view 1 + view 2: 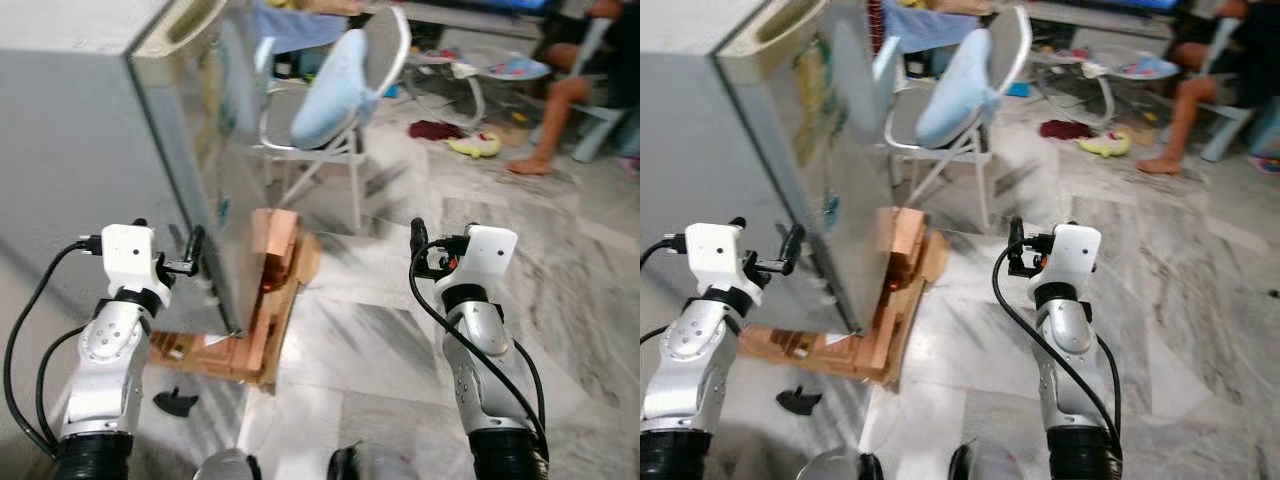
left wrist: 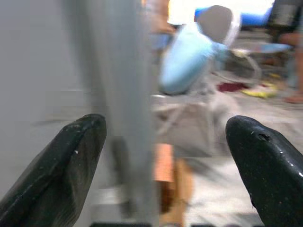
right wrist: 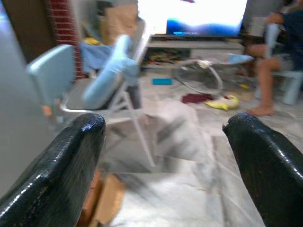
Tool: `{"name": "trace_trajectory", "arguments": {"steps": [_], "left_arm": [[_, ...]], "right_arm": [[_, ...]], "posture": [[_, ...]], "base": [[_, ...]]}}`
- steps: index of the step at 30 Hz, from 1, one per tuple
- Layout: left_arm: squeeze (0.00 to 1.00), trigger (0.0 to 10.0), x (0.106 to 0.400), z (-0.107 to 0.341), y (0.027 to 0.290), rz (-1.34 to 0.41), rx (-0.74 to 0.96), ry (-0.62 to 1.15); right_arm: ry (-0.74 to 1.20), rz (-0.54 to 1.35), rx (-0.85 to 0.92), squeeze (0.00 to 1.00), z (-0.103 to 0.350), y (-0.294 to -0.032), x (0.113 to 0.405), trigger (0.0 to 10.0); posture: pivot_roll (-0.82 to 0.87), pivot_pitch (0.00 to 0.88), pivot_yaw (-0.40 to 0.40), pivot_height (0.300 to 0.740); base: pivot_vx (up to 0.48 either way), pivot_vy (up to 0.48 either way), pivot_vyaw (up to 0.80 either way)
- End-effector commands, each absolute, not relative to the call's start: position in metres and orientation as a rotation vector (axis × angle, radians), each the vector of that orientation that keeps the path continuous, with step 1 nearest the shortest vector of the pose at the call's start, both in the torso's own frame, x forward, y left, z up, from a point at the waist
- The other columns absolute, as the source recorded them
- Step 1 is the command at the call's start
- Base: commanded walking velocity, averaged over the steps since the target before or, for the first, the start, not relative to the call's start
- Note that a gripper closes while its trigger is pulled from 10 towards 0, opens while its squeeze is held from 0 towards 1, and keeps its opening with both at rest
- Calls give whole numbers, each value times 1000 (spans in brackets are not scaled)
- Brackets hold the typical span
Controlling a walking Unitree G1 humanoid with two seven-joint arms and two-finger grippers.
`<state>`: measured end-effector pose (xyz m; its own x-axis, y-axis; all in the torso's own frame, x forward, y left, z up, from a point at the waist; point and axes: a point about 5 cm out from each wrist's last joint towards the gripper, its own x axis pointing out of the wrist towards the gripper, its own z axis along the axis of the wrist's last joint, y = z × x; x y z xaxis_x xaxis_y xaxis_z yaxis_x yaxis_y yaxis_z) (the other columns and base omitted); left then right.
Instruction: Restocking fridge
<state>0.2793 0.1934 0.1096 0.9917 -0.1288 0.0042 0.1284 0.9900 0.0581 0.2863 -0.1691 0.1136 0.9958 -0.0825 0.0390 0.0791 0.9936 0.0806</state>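
Note:
A grey fridge (image 1: 90,150) fills the left of the head views, its door shut and its front corner edge (image 1: 185,190) facing me. My left gripper (image 1: 193,250) is raised close to that corner, open, with nothing between its black fingers (image 2: 61,165). My right gripper (image 1: 419,245) is held up over the marble floor, open and empty, its fingers (image 3: 61,165) wide apart. The pictures are blurred.
Flattened cardboard (image 1: 265,300) lies at the fridge's foot. A folding chair (image 1: 335,90) with a light blue cushion stands just behind it. A person (image 1: 570,90) sits at the far right near toys (image 1: 475,145) on the floor. Open marble floor (image 1: 380,340) lies ahead.

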Motion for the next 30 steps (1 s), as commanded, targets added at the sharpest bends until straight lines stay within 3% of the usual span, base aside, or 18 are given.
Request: {"name": "trace_trajectory", "arguments": {"steps": [1,22,30], "left_arm": [[0,10000,276,111,198,-129,86,-10],[0,10000,295,120,212,-54,34,-11],[0,10000,306,116,205,-54,25,-12]], "right_arm": [[-42,-74,83,0,114,-167,286,10000],[-41,-65,76,0,115,-168,285,10000],[-40,-58,80,0,115,-162,281,10000]], "posture": [[-14,97,-47,740],[-21,125,-56,740],[-47,109,-55,740]], "base": [[0,0,0],[0,0,0],[0,0,0]]}}
